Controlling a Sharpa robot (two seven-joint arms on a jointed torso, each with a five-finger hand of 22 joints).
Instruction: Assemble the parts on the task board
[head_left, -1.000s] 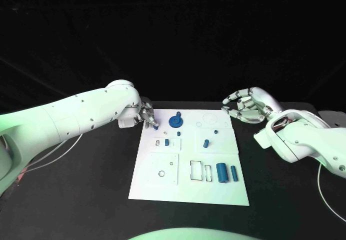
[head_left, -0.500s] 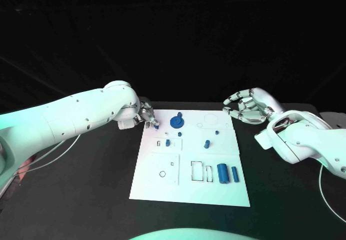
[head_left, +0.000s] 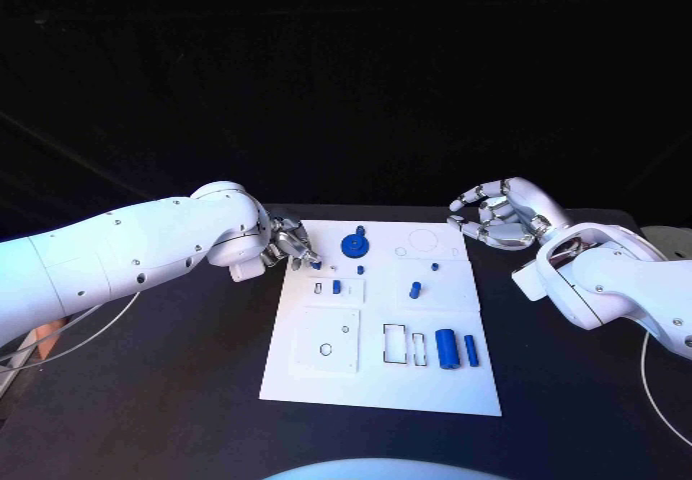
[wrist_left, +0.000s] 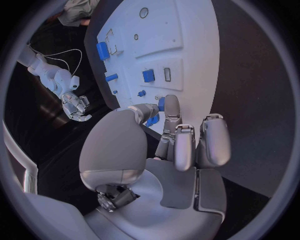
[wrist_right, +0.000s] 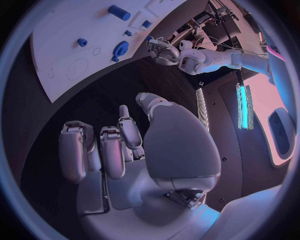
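1. My left hand (head_left: 289, 245) sits at the far-left corner of the flat white rectangular task board (head_left: 335, 380), its silver fingers (wrist_left: 172, 112) bunched over the board's edge.
2. In the left wrist view, a small blue part (wrist_left: 152, 120) shows at those fingertips. It looks pinched between the thumb and a finger, though I cannot be fully sure of the grip.
3. My right hand (head_left: 498, 212) hovers off the board, beyond its far-right corner, over the black table (head_left: 173, 400). Its fingers are curled loosely inward and I see nothing in them.
4. Just right of the left hand, on the far part of the board, stands a round blue gear-like disc (head_left: 353, 243).
5. Nearer me, a small blue peg (head_left: 336, 286) stands beside a little rectangular outline. Two more small blue pieces (head_left: 414, 289) lie to its right, around the board's middle.
6. On the board's near-right area lie a fat blue cylinder (head_left: 447, 347) and a slimmer blue cylinder (head_left: 470, 348), side by side and close together, just right of some rectangular slots (head_left: 395, 342).
7. On the near-left panel I see a small ring mark (head_left: 326, 349).
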